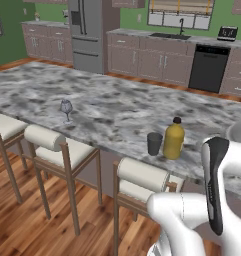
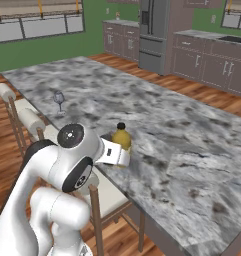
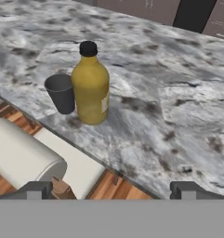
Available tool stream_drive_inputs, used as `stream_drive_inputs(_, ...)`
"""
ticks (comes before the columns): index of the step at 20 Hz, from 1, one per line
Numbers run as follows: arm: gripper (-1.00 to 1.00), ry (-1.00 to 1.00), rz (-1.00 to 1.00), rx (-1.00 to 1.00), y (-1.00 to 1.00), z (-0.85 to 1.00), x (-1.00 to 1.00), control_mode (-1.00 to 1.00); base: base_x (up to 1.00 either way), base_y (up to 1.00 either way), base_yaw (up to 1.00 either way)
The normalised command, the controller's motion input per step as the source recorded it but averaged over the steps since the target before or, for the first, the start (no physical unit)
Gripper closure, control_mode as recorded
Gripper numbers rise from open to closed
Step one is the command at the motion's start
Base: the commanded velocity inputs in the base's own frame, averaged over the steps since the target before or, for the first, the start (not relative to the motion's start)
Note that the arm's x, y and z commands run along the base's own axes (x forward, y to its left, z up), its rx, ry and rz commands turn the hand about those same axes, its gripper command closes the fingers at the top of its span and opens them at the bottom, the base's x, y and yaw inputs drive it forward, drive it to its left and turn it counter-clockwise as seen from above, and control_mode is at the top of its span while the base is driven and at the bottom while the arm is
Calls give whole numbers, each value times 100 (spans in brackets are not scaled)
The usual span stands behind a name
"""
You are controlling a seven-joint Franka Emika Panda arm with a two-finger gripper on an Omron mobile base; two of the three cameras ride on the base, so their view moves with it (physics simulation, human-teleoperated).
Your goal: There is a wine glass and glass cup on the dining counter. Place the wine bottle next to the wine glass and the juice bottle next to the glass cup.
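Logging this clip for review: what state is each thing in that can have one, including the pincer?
juice bottle: upright, capped, on the dining counter beside the glass cup
glass cup: upright, looks empty, near the counter edge
wine glass: upright, standing alone, apart from both
pincer: open, holding nothing, back from the juice bottle

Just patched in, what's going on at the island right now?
The juice bottle stands upright on the dining counter right beside the glass cup, near the stool-side edge. The gripper is open and empty, apart from the bottle, over the counter edge. The wine glass stands alone farther along the counter.
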Motion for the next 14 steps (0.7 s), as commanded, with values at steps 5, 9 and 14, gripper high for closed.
stream_drive_inputs(5,-100,0,0,0,0,0,0,100,-47,0,0)
stream_drive_inputs(9,-100,0,0,0,0,0,0,100,-73,-2,-2)
stream_drive_inputs(14,-100,0,0,0,0,0,0,100,-19,-6,-61)
